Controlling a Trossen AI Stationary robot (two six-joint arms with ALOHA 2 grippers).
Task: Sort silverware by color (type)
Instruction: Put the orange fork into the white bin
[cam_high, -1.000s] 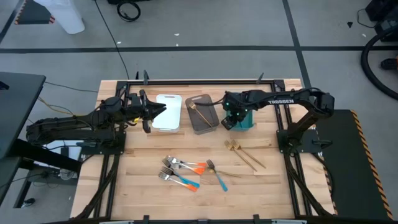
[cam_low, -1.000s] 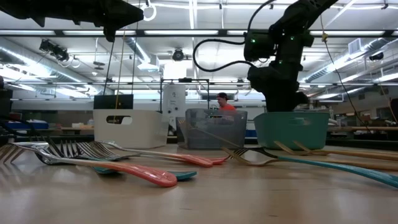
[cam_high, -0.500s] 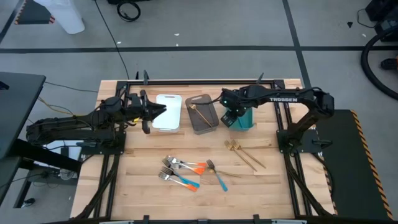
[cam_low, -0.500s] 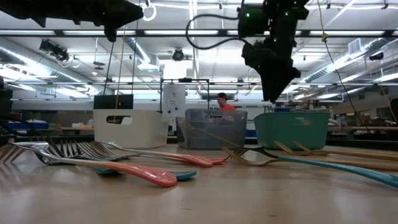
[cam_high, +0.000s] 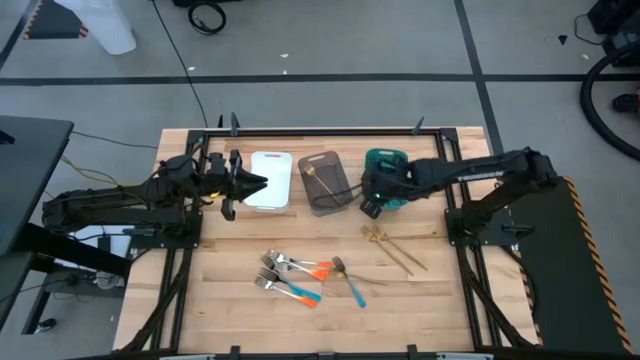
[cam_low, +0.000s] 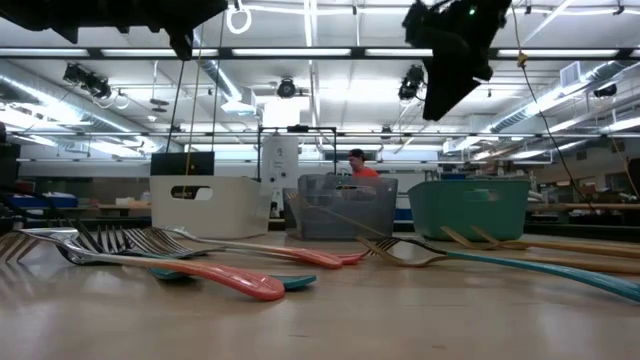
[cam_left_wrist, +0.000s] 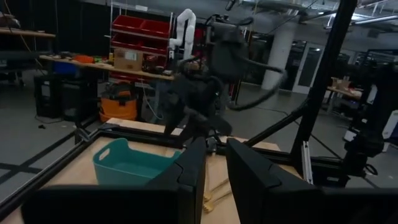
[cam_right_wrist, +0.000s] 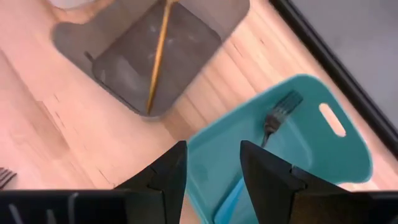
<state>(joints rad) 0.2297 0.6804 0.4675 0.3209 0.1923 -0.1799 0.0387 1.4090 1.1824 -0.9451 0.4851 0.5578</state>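
The silverware lies in two groups on the wooden table: orange- and blue-handled forks near the middle front, and two gold pieces (cam_high: 393, 249) to their right. One gold piece (cam_right_wrist: 158, 56) lies in the grey bin (cam_high: 325, 184), and a blue-handled fork (cam_right_wrist: 273, 121) lies in the teal bin (cam_high: 386, 160). My right gripper (cam_high: 370, 206) hangs open, high above the teal bin's near left corner, with nothing between its fingers (cam_right_wrist: 213, 149). My left gripper (cam_high: 238, 185) hovers level beside the white bin (cam_high: 272, 180), its fingers (cam_left_wrist: 216, 146) a little apart and empty.
The three bins stand in a row at the table's far middle: white (cam_low: 210, 205), grey (cam_low: 345, 205) and teal (cam_low: 468, 207). A black frame (cam_high: 320, 131) rims the table. A person in red (cam_low: 360, 168) is far behind the table.
My right gripper has risen from just over the teal bin to well above it, swinging slightly toward the near edge and rolling at the wrist, and has stayed open. My left gripper has turned a little in place.
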